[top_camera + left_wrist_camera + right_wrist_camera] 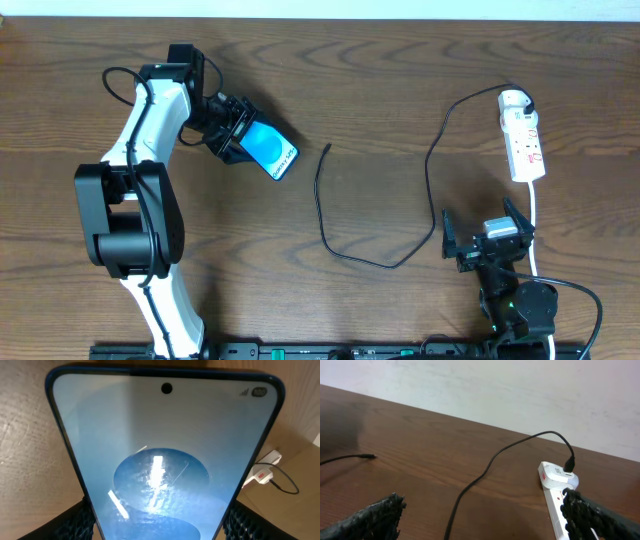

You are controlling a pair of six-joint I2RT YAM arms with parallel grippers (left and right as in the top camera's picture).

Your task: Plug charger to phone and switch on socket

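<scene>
Left arm grips the phone; the charger tip lies loose on the table, not yet plugged in.

My left gripper point(233, 136) is clamped across the side edges of the slim, glossy, blue-screened phone point(271, 150), left of centre. The charger point(322, 205), a thin black cable, curls over the wood-grain table point(380, 60). Its small tip point(328, 148) lies near the phone, and its far plug point(568, 464) sits in the rounded end of the white plastic socket point(523, 135). My right gripper point(486, 238) hangs wide and empty. I judge it must pick up the tip next.
</scene>
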